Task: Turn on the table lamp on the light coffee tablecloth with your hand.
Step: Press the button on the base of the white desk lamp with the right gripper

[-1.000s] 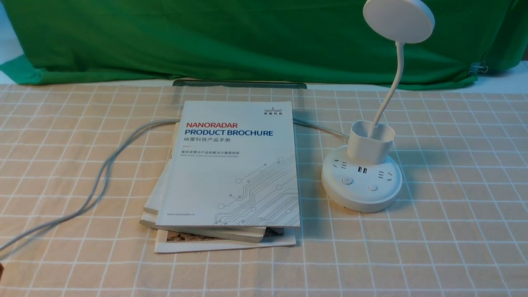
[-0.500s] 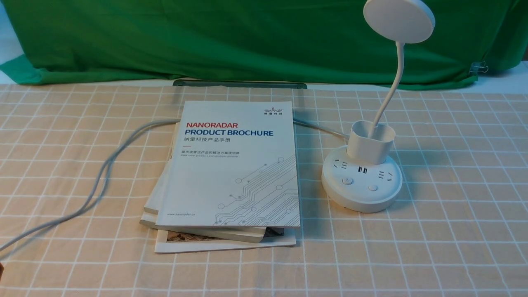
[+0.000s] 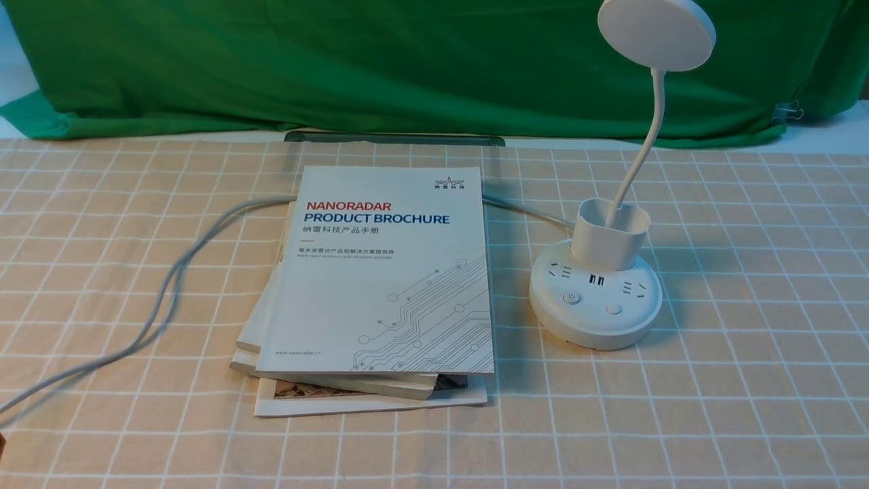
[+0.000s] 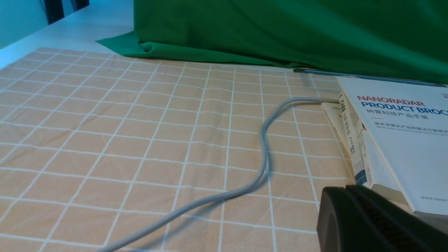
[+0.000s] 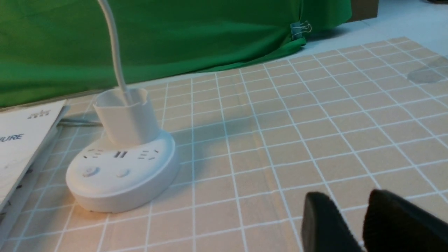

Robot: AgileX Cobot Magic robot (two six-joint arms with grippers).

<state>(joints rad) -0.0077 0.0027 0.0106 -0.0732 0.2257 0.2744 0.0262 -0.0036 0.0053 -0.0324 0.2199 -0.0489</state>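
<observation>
Desk: Two hands, both barely in frame. What can we say?

Photographer: Little. The left hand (image 4: 364,217) is one dark block cut by the edge of its wrist view, and I cannot tell how its jaws stand. The right hand (image 5: 350,203) shows two dark tips, also cut off. Its jaws stand narrowly apart, holding nothing.

Desk: And the lamp?

Photographer: The table lamp (image 3: 596,299) stands right of centre on the light coffee tablecloth (image 3: 747,380), just beside a stack of brochures (image 3: 380,272). Its disc head (image 3: 656,32) nearly meets the front view's top edge. A grey cable (image 3: 170,285) slips under the stack and leaves the frame at lower left. A dark strip (image 3: 394,138) at the tablecloth's far edge is hard to make out.

Desk: Room to move?

Photographer: Bare tablecloth lies right of the base and in front of it. A green cloth (image 3: 339,61) hangs behind, over the white bench (image 3: 835,132).

Desk: Containers?

Photographer: One, the cup-shaped holder (image 3: 609,234) on the base. The bendy neck (image 3: 648,136) rises from inside it.
</observation>
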